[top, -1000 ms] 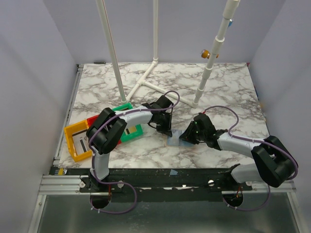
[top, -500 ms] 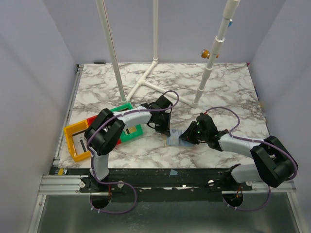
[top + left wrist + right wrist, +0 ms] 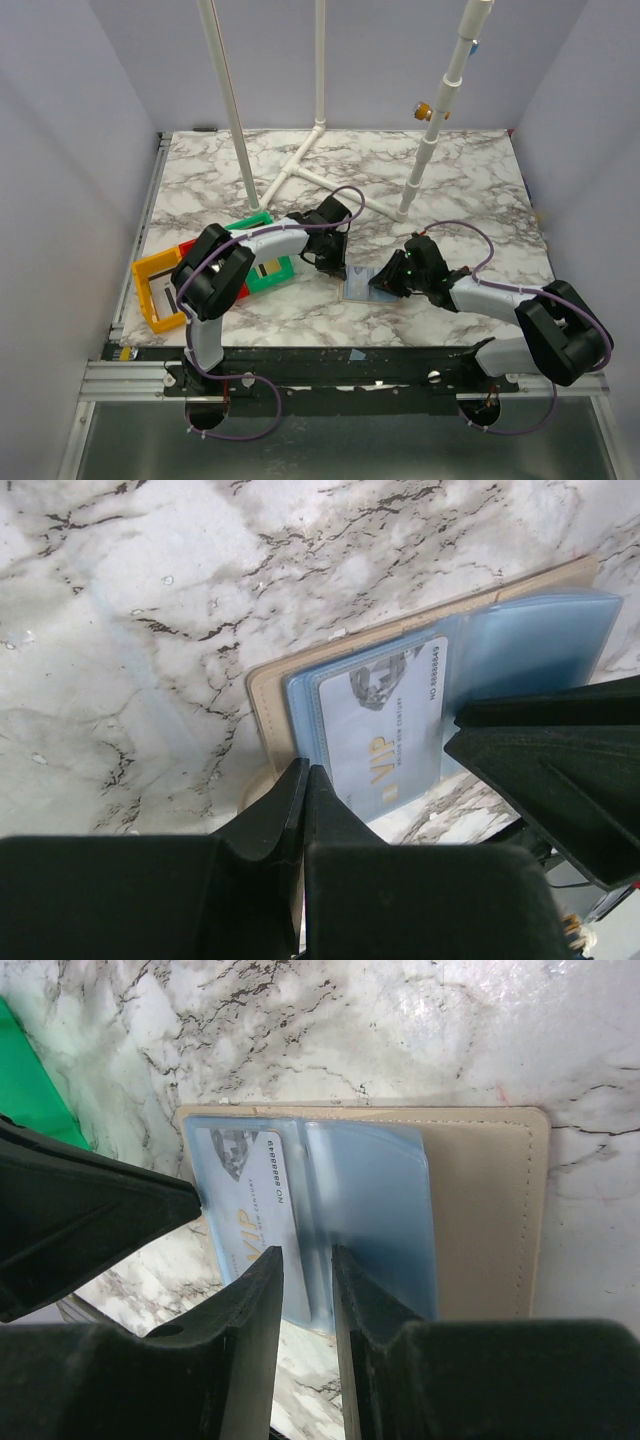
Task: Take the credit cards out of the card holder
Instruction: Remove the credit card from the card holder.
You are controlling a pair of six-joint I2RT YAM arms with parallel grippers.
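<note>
On the near middle of the tabletop [image 3: 480, 180], touches the card holder's [image 3: 268, 695] left edge with the clenched left end effector [image 3: 303, 780]; straddles its blue sleeve [image 3: 370, 1210] with the slightly parted right end effector [image 3: 305, 1260], grasp impossible to tell.

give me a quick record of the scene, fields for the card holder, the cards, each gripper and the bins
card holder: lies open on the marble table, between the two grippers
white card: marked VIP, inside a blue sleeve of the holder
other cards: some seem to lie in the yellow and green bins
left gripper: shut, tips at the holder's edge, holding nothing
right gripper: jaws slightly apart over the sleeves, contact unclear
bins: yellow bin, red bin, green bin, left of the holder
</note>
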